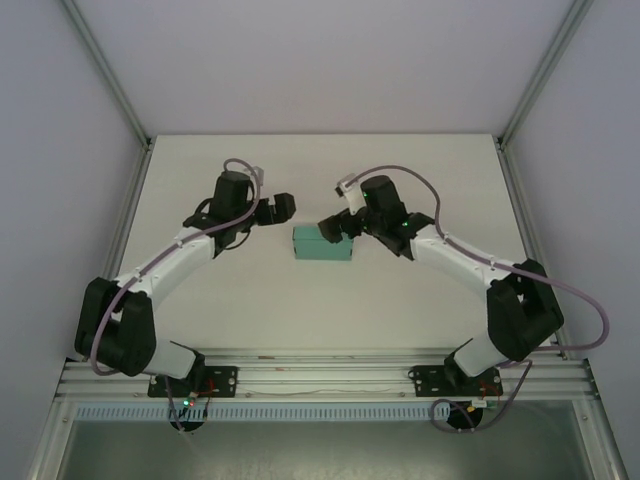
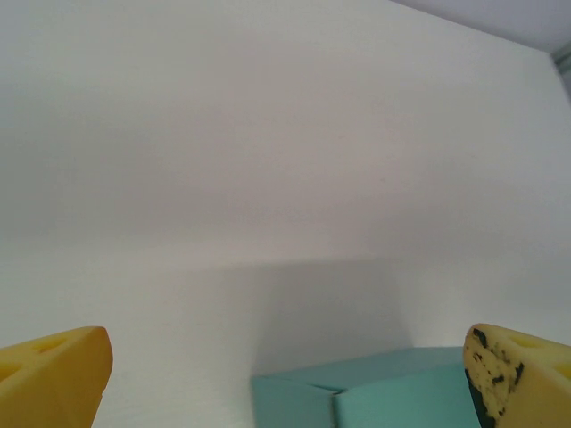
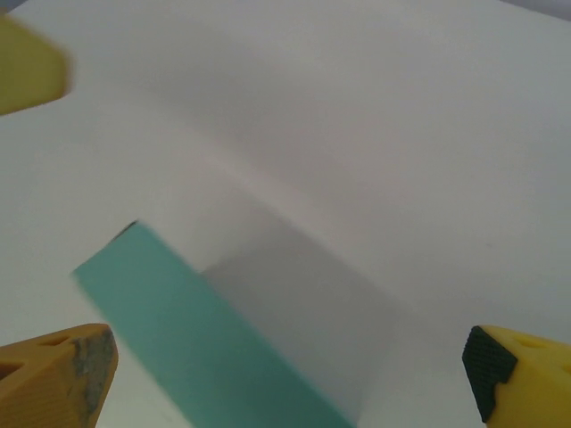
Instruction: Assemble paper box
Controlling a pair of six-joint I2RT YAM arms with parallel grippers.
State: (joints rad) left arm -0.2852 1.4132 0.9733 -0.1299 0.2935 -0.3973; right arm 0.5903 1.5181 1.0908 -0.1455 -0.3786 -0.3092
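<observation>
**Item:** small teal-green rectangular paper box (image 1: 322, 244), folded into shape. It lies flat on the white tabletop (image 1: 250, 300), between my two sets of fingers.

**Left fingers** (image 1: 283, 208): spread wide, gripping nothing. The box sits just ahead and low, nearer my right-hand tip. I cannot tell if it touches.

**Right fingers** (image 1: 330, 228): equally wide, empty, hanging at the box's far right corner. The box runs slantwise under my left-hand tip.

**Reason for placement:** I judge the box rests on its broad face because its folds hold without a grip, so assembly looks near complete.

**Edges and room:** the corners are crisp, with one end seam visible. Bare tabletop lies on every side, and the tabletop's edges are well apart from both fingers.
</observation>
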